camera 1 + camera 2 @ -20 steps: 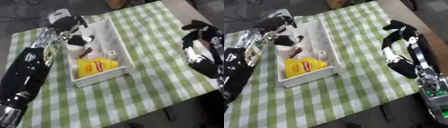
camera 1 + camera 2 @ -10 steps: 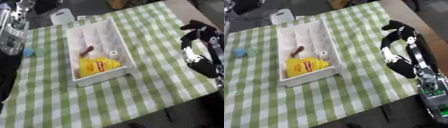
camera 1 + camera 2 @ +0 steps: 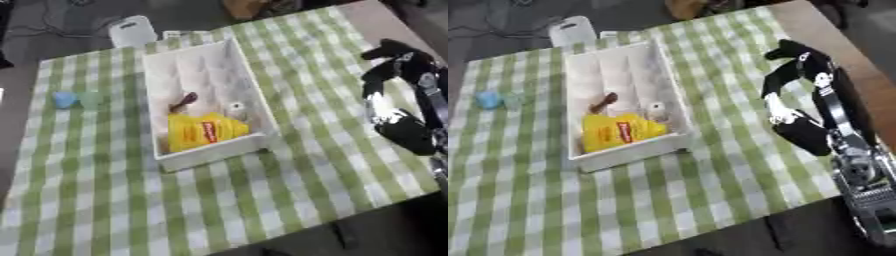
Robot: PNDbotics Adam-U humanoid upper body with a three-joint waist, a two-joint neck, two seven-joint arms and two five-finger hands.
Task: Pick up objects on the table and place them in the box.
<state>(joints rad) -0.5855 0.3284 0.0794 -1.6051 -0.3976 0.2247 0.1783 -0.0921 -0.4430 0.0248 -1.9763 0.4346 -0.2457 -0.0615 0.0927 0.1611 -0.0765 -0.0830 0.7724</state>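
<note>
The left hand, which a second ago hung over the far end of the box, has withdrawn out of both views, leaving the right hand point(image 3: 798, 65) alone at the right side of the bench point(image 3: 306, 165), raised above the cloth with its black fingers curled downward and holding nothing. It sits well apart from the white box point(image 3: 232, 70), a long, shallow, rigid tray with thin upright walls lying askew near the middle of the green-and-white checked cloth point(image 3: 105, 200), which looks soft and flat. Inside the box, at its near end, rests a yellow squeeze bottle with a red label, glossy and pliable-looking; just beyond it lie a small brown stick-like item point(image 3: 184, 101) and a small white roll-shaped piece point(image 3: 235, 106). Still out on the cloth, to the left of the box and near the left edge, sit a small blue object point(image 3: 63, 99) and a pale green one point(image 3: 90, 98) just beside it, both rounded and too indistinct to name. The work appears to stand between placements, with these two pieces remaining. The next move likely calls for the left arm to come back in and close on one of them, since they lie far from the right hand.
</note>
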